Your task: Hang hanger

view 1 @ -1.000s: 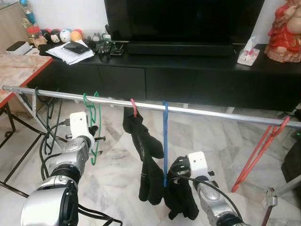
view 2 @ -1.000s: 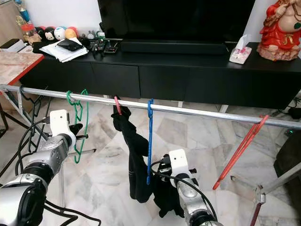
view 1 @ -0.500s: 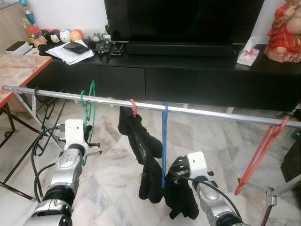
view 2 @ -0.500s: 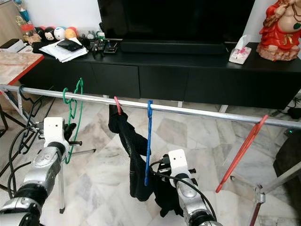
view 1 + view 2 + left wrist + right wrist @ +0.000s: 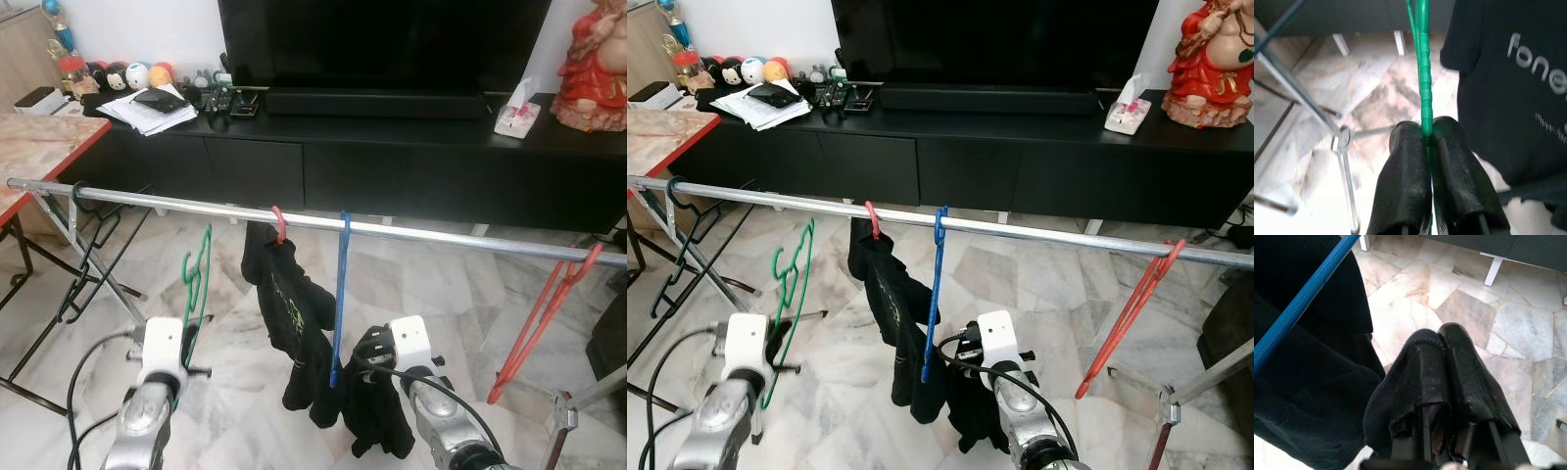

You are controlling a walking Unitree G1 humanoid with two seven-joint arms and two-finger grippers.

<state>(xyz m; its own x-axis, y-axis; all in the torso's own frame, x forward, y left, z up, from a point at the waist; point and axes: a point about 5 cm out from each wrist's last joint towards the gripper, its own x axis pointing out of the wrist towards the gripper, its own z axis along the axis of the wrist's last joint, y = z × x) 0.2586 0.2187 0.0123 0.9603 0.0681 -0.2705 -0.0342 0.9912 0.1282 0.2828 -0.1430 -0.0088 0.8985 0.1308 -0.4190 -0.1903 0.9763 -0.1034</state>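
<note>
Lower left of frame, the left gripper (image 5: 1426, 139) pinches the green hanger (image 5: 197, 284), its hook below the rail (image 5: 176, 201); the right gripper (image 5: 1442, 345) seems clamped on dark cloth (image 5: 1317, 396).

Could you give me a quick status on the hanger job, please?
Left tool shut on green hanger, below the rail, unhooked. Right tool shut on black garment. Nothing blocking.
</note>
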